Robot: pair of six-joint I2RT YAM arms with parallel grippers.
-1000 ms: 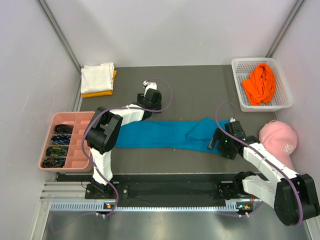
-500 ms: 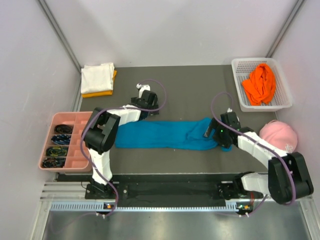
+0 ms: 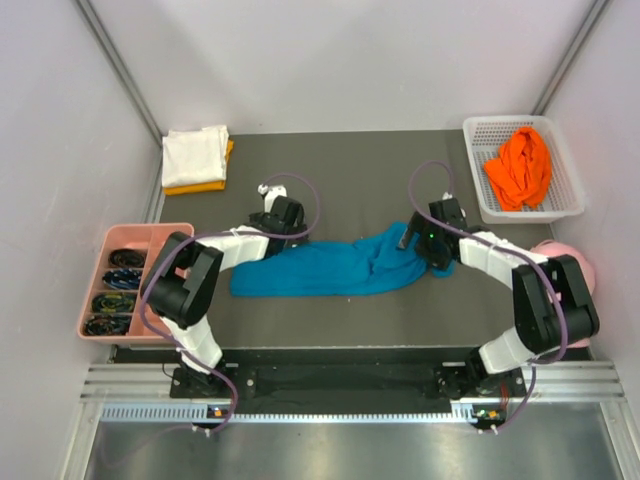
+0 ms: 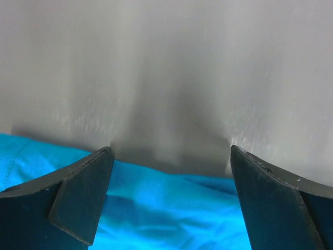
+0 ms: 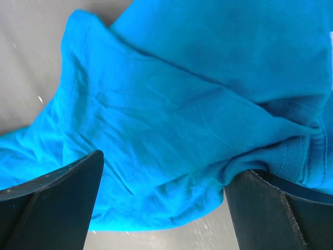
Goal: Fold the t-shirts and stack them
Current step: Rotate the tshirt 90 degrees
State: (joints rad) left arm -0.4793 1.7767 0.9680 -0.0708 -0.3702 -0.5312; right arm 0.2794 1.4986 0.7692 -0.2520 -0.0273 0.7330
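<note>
Teal-blue t-shirt (image 3: 320, 268): a second ago it lay as one long, fairly even band across the middle of the desk (image 3: 370, 170), with an arm at each end. Now its right end is being pushed inward and bunched up by the open right hand, so the band is shorter and ends in a rumpled lump. The right arm has swung toward the far edge of the cloth. The left hand (image 4: 170, 151) has its fingers spread wide with nothing between them, poised over the shirt's far hem with bare desk beyond. The right hand (image 5: 169, 164) is likewise spread apart above the bunched end, gripping nothing. This suggests the right hand is still dragging the cloth before grasping it; the shirt probably needs smoothing or another fold before stacking. The cloth looks soft and limp, ridged on the right, flatter on the left. The white t-shirt (image 3: 195, 153) sits folded on the yellow-orange t-shirt (image 3: 200, 186) at the far left; the bright orange t-shirt (image 3: 520, 165) lies crumpled in the basket (image 3: 480, 205).
</note>
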